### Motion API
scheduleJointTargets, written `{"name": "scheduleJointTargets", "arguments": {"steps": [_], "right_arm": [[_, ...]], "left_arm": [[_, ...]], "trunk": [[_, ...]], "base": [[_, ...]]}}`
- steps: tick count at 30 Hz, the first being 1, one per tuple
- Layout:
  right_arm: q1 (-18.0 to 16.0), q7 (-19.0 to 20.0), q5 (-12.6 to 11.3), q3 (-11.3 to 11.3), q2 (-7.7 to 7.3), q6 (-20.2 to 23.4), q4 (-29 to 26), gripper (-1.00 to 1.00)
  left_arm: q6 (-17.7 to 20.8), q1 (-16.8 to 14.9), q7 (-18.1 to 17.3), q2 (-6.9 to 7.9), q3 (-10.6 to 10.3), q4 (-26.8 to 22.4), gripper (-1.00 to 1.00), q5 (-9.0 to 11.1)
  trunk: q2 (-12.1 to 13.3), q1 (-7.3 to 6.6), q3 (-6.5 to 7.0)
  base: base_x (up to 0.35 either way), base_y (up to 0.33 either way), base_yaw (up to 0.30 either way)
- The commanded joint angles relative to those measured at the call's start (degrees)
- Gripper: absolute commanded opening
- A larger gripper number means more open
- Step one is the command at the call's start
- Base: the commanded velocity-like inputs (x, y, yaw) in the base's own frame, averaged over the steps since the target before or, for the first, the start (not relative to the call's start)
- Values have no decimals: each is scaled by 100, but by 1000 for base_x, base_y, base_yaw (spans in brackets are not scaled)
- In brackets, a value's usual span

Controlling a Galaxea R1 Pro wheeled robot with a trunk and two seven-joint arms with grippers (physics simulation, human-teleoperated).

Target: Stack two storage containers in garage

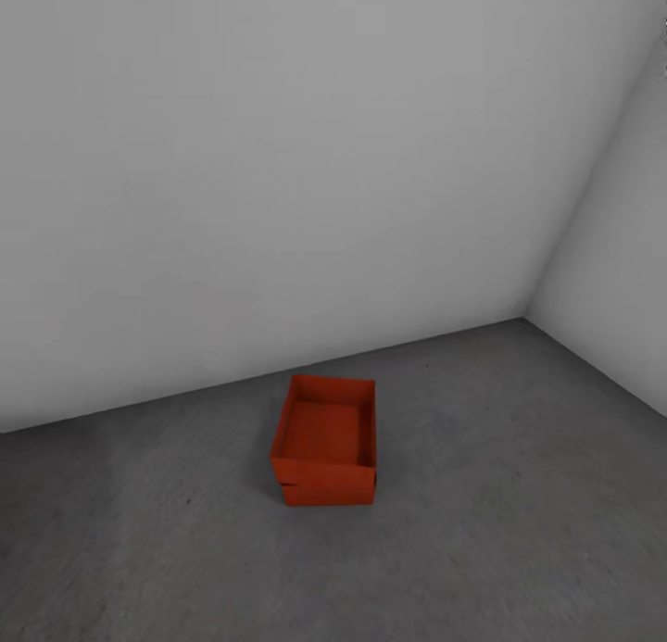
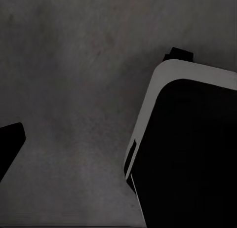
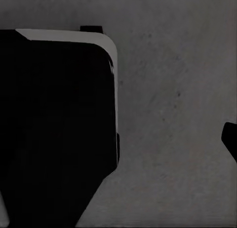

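A dark left finger (image 2: 9, 146) edges the left wrist view and a right finger (image 3: 230, 141) edges the right wrist view. Each has its mate out of sight, so I cannot tell how wide either pair stands; nothing shows held in them. Beyond the fingers sits the robot's own black, white-rimmed base (image 2: 187, 154), with the grey concrete floor (image 2: 74, 90) under it, so both arms seem to hang low by the body. Further out, in the head view, the top bin (image 1: 326, 429) sits open-side up on the lower bin (image 1: 324, 494), of which a thin strip peeks out along the near side. The two are a little skewed at the near left corner. The stack stands on the floor close to the far wall (image 1: 278, 160), left of the room's corner and well apart from the robot. The stacking looks essentially done, so the job now is probably to check the seat and leave it alone. Keep the arms tucked and avoid rolling toward the stack. If the skew needs squaring, press both long sides evenly, since thin walls may flex or slide.
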Motion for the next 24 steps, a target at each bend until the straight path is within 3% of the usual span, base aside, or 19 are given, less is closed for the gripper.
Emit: {"name": "scheduleJointTargets", "arguments": {"steps": [1, 6, 24], "right_arm": [[25, -2, -1, 10, 1, -55, 18, 100], [152, 190, -6, 13, -3, -169, 17, 100], [170, 298, 15, 18, -15, -226, 17, 100]], "left_arm": [[12, 5, 11, -9, -50, 0, 100, 43], [-32, 221, -166, -189, -51, -1, 100, 31], [-71, 301, -261, -198, -49, -2, 100, 57]], "trunk": [[-5, 1, 4], [-5, 1, 49], [-5, 1, 151]], "base": [[0, 0, 0], [0, 0, 0], [0, 0, 0]]}}
